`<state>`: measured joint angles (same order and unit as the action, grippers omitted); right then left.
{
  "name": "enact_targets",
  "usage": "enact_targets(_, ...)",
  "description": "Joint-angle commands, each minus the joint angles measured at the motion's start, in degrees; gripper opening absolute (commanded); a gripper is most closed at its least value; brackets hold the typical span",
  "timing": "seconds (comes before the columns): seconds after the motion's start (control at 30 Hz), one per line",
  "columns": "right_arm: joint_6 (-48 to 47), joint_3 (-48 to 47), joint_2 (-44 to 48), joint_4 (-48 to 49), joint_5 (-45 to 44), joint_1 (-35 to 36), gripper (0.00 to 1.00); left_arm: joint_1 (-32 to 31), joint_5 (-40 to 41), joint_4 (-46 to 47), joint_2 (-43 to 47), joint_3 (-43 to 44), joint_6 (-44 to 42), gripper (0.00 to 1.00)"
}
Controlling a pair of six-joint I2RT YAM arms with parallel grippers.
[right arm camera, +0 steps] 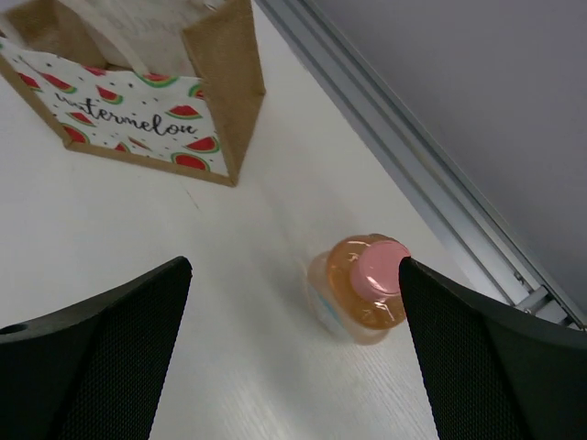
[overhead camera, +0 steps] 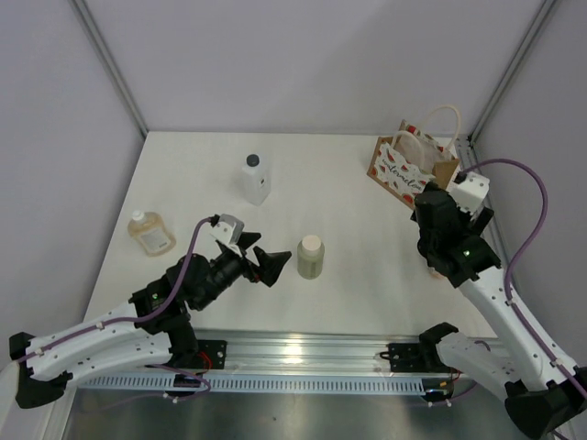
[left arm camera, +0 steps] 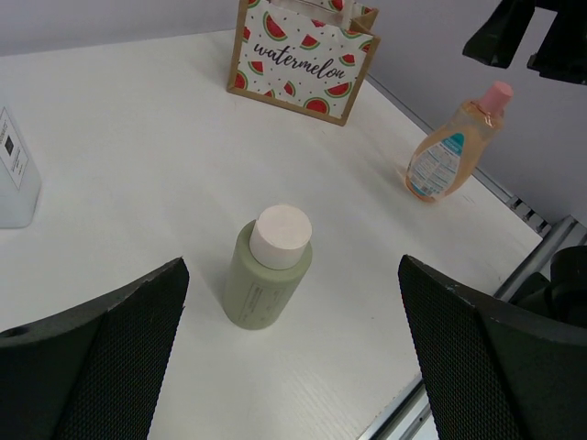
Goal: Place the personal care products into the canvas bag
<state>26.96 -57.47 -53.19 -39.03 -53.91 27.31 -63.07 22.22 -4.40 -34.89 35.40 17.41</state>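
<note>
The canvas bag (overhead camera: 415, 158) stands upright at the far right, with watermelon prints and white rope handles; it also shows in the left wrist view (left arm camera: 303, 57) and the right wrist view (right arm camera: 138, 124). The beige cylinder (overhead camera: 310, 257) stands mid-table, just ahead of my open left gripper (overhead camera: 273, 266), seen between its jaws (left arm camera: 268, 280). The orange bottle with pink cap (right arm camera: 367, 291) stands below my open right gripper (right arm camera: 293, 357), near its right finger; it also shows in the left wrist view (left arm camera: 454, 154). The white bottle (overhead camera: 255, 179) and the amber flask (overhead camera: 150, 233) stand on the left.
The right arm (overhead camera: 449, 234) hangs over the orange bottle and hides it from above. A metal rail (overhead camera: 303, 353) runs along the near edge. Grey walls close the table on three sides, and the bag sits close to the right wall.
</note>
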Motion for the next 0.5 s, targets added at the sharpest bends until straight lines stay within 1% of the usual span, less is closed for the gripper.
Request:
enact_targets(0.0,1.3,2.5,4.6,-0.3,4.0,-3.5,1.0,0.2,-0.5,0.3,-0.5,1.7,-1.1,0.99)
enact_targets(0.13,1.5,4.7,4.3,-0.1,2.6,-6.0,0.99,0.3,-0.4,0.2,-0.2,1.7,-1.1,0.99)
enact_targets(0.2,1.1,6.6,3.5,0.8,3.5,-7.8,0.99,0.3,-0.3,0.3,-0.1,1.5,-1.1,0.99)
enact_targets(0.3,1.0,8.2,2.8,3.3,8.5,-12.1,1.0,0.3,-0.3,0.3,-0.1,1.5,-1.1,0.99)
enact_targets(0.33,0.6,10.1,2.9,5.8,10.6,-12.9,0.99,0.3,-0.3,0.3,-0.2,1.5,-1.1,0.99)
enact_targets(0.37,0.2,11.1,2.8,6.8,11.9,-14.5,0.99,0.3,-0.3,0.4,-0.2,1.5,-1.1,0.99)
enact_targets(0.47,-0.7,13.8,1.6,9.8,14.2,-16.2,0.99,0.2,-0.2,0.2,-0.4,1.6,-1.2,0.99)
